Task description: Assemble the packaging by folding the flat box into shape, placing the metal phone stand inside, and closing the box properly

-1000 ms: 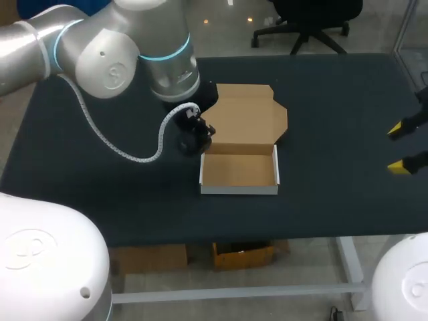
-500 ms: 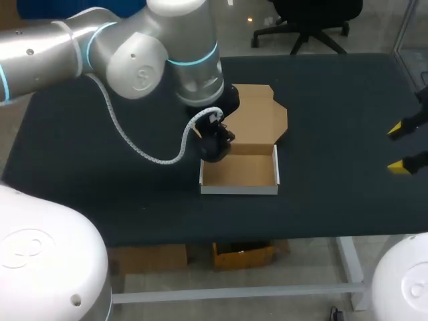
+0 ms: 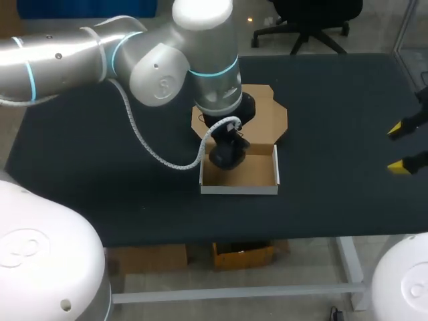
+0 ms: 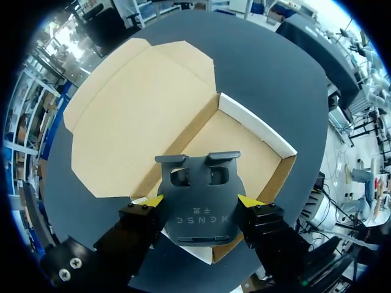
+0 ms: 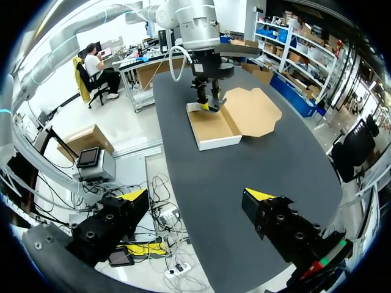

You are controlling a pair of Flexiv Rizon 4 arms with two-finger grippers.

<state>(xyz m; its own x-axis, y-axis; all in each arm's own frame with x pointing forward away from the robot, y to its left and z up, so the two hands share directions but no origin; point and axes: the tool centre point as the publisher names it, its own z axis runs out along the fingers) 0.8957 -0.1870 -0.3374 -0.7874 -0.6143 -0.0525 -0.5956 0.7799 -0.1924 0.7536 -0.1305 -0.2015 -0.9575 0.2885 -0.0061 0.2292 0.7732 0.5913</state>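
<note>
Black phone stand clamped between the yellow tips of the left gripper, over the upper-left corner of the open box at centre frame. Left arm enters from upper left and bends steeply down; its wrist hides the fingers from above. Whether the stand touches the box floor cannot be judged. Lid lies flat behind. Right gripper, at the right edge, has fingers apart.
</note>
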